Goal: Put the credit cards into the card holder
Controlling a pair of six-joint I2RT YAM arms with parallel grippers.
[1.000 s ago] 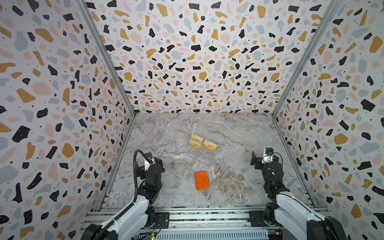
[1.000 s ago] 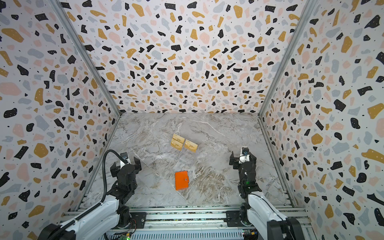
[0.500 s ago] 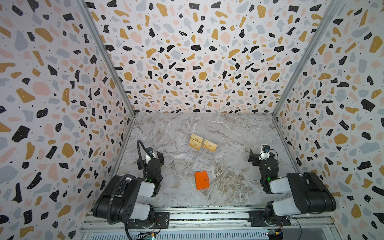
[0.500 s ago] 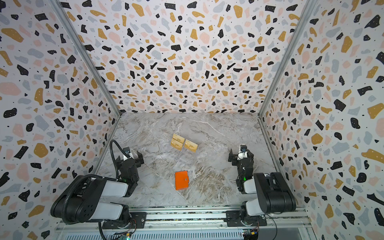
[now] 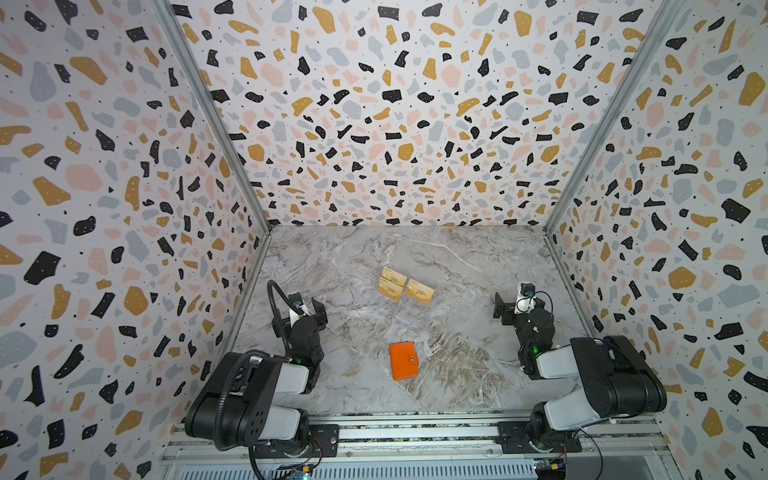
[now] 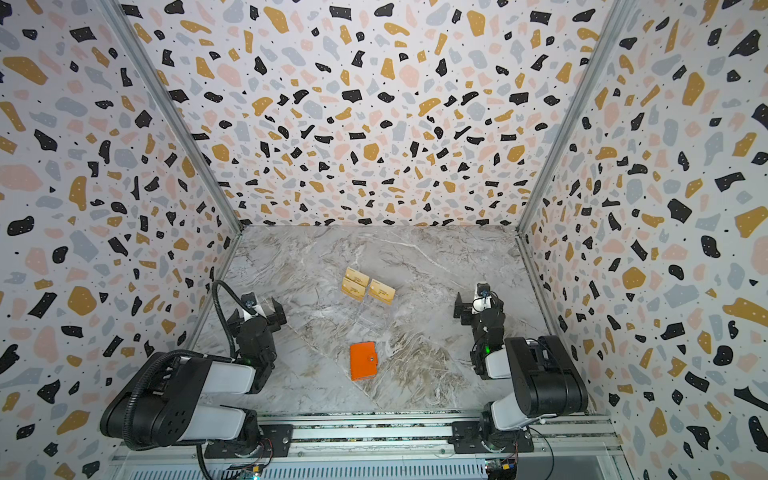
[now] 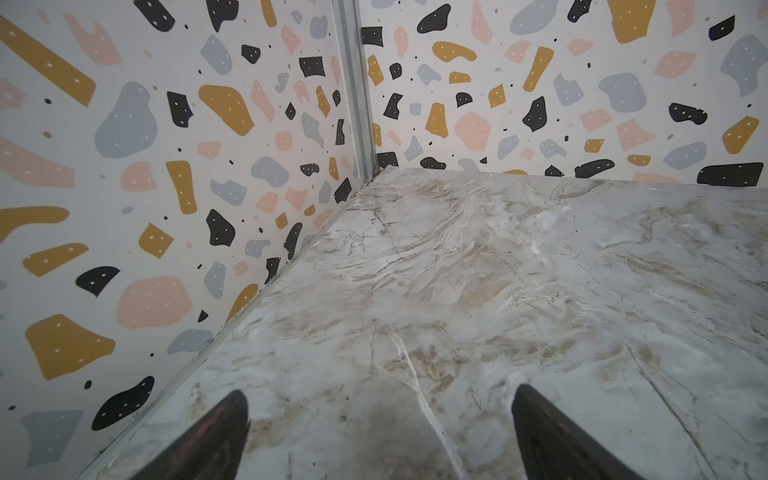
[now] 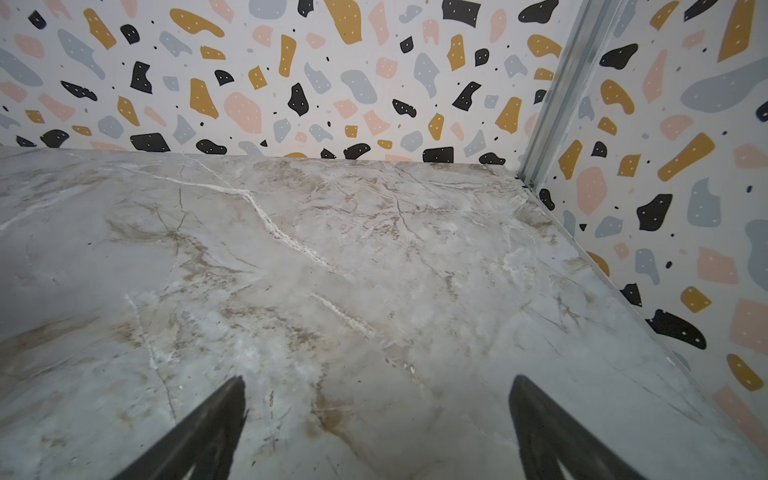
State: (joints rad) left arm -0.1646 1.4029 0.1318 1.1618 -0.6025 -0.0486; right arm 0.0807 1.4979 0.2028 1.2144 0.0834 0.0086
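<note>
Both arms now folded back, elbows raised, versus a second ago | marble table (image 5: 457, 266) | left gripper (image 7: 380, 390), right gripper (image 8: 377, 378) spread wide, holding nothing | orange card holder (image 5: 402, 360) closed, front centre | three gold credit cards (image 5: 392, 289) lying beyond it, close together

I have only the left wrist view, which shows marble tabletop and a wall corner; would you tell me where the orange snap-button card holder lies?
Observer: In a top view, the orange snap-button card holder lies closed on the marble tabletop, near the front middle.
Operator: Thank you. Where are the cards?
Observer: Three gold-tan rectangular cards sit close together farther back, beyond the holder, with none inside it.
Operator: Is the right hand holding anything?
Observer: No, the right hand is open and empty, off to the right of the cards.
</note>
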